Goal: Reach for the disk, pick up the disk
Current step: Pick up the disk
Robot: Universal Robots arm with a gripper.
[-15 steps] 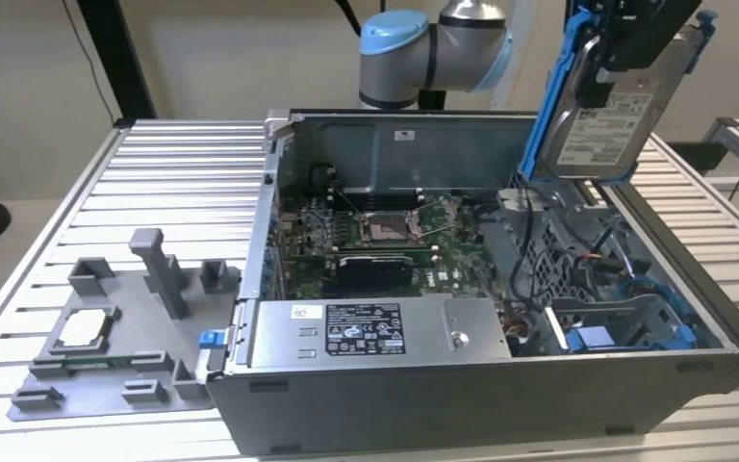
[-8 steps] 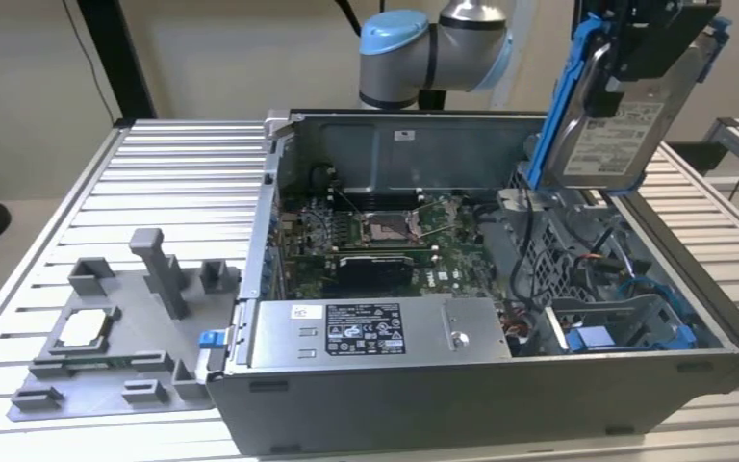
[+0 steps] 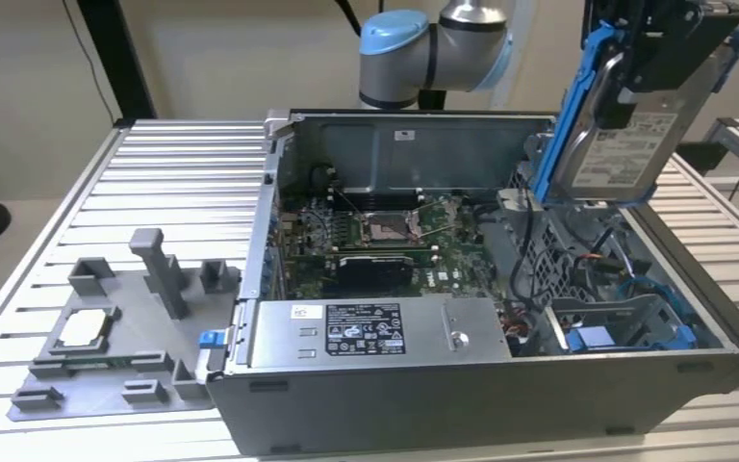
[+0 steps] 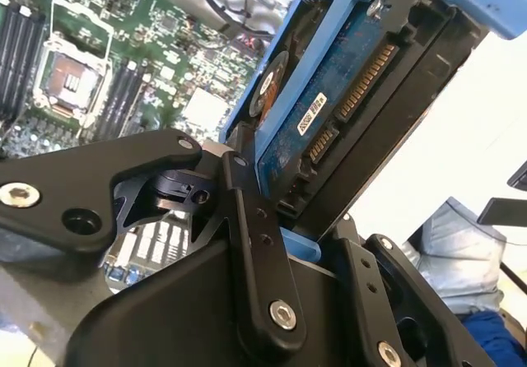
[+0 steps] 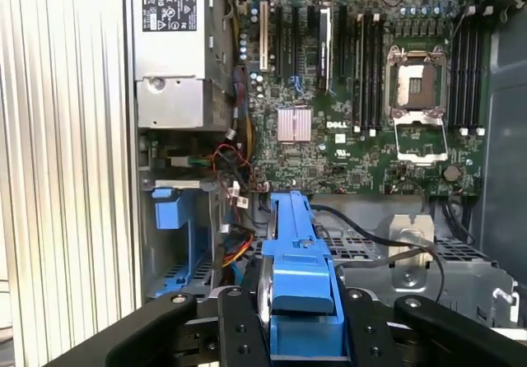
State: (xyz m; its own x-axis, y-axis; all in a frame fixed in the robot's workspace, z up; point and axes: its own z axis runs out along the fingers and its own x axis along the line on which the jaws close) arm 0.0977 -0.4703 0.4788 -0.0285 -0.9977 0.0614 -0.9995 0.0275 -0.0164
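Note:
The disk [image 3: 624, 144], a silver hard drive with a white label inside a blue bracket, hangs upright above the open computer case's drive cage at the exterior view's right. My gripper [image 3: 639, 91] is shut on its upper part and holds it clear of the case. In the second wrist view the disk's [image 4: 329, 112] blue circuit-board side and connectors sit between the black fingers [image 4: 247, 219]. In the first wrist view the disk's blue bracket edge [image 5: 295, 252] is clamped between the black fingers [image 5: 239, 326], above the motherboard.
The open computer case [image 3: 472, 385] lies on a slatted metal table [image 3: 177, 183]. Inside it are the motherboard [image 3: 376, 236], a long grey power supply [image 3: 369, 332] and a blue drive bay [image 3: 600, 337]. A grey fixture plate [image 3: 113, 356] with a small silver chip [image 3: 84, 327] sits at the left.

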